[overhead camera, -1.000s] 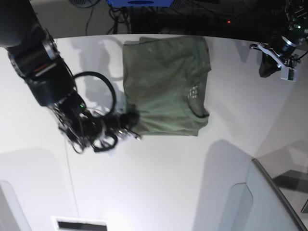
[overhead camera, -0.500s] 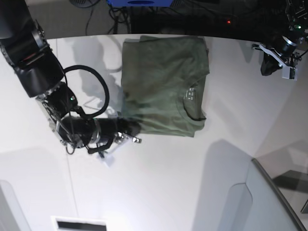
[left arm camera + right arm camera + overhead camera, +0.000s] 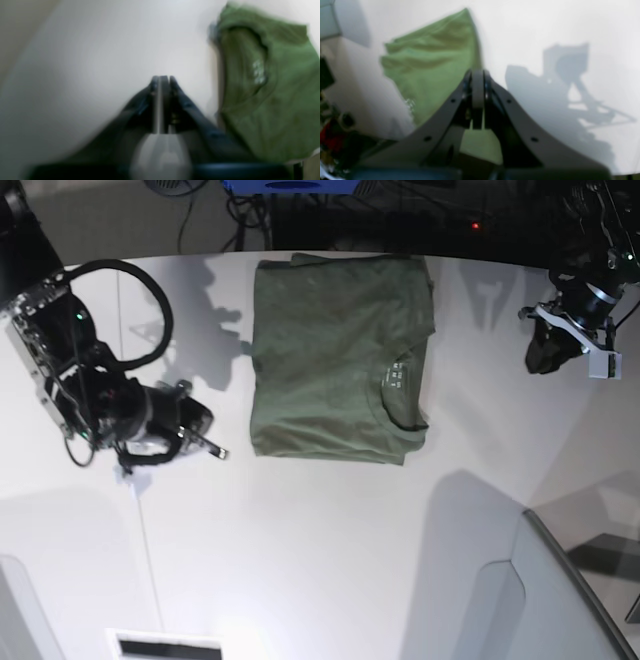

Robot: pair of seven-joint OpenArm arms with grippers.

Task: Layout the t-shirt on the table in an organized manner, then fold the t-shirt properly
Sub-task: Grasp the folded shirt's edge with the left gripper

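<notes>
The olive-green t-shirt (image 3: pixel 340 370) lies folded into a flat rectangle at the far middle of the white table (image 3: pixel 330 560), its collar toward the near right corner. My right gripper (image 3: pixel 214 450) hovers left of the shirt's near-left corner, clear of the cloth, jaws shut with nothing between them (image 3: pixel 477 75). In the right wrist view the t-shirt (image 3: pixel 432 67) sits ahead and to the left. My left gripper (image 3: pixel 541 358) hangs over bare table well right of the shirt. In the blurred left wrist view its fingers look pressed together (image 3: pixel 162 78), with the t-shirt (image 3: pixel 270 100) off to the right.
A grey angled panel (image 3: pixel 560 600) with a dark edge covers the near right corner. Dark cables and equipment (image 3: pixel 330 210) run behind the table's curved far edge. A thin seam line (image 3: pixel 145 560) crosses the tabletop on the left.
My right gripper has let go of the shirt's near-left corner and drawn back to the left. The shirt has settled flat. My left gripper has risen slightly.
</notes>
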